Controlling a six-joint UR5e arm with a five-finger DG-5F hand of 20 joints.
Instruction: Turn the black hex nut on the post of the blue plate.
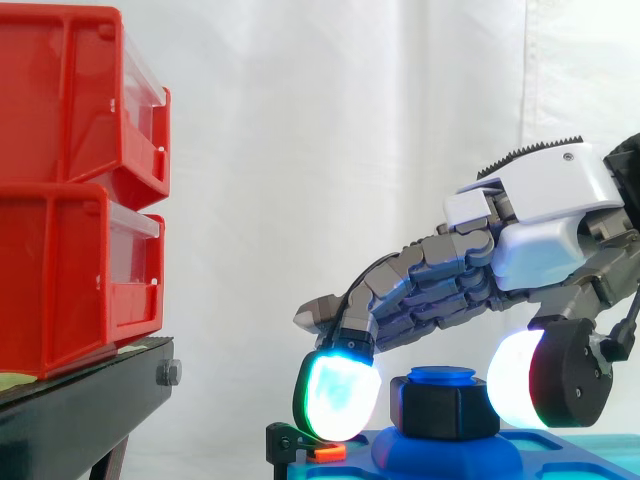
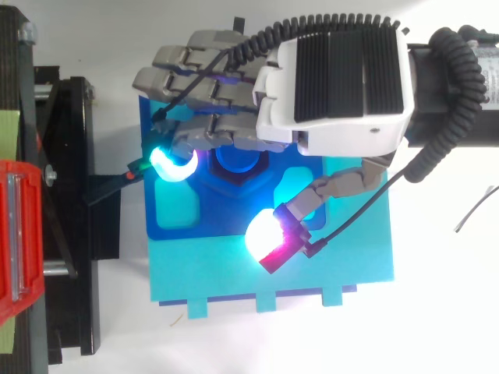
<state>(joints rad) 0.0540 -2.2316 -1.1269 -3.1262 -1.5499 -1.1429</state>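
The side view is showing the black nut (image 1: 445,408) plainly, sitting on the blue post (image 1: 443,377) just above the plate's raised base. From the top the nut is reading as a dim hexagon round the post's bright cap. That view is giving the layout instead: the plate (image 2: 175,214) is lying flat on the white table, with the post near the middle of its darker blue half. The plate's left edge is lying just beside the black stand (image 1: 70,420) that is carrying the red bins (image 1: 60,190). Bare table is lying open along the plate's near and right edges. The hand (image 2: 335,78) is reaching in from the right and arching over the nut, its fingers loosely bent and gripping nothing. A cyan fingertip pad (image 1: 337,395) is hanging just left of the nut with a sliver of gap, and the white thumb pad (image 1: 512,380) is standing off the nut's near right corner.
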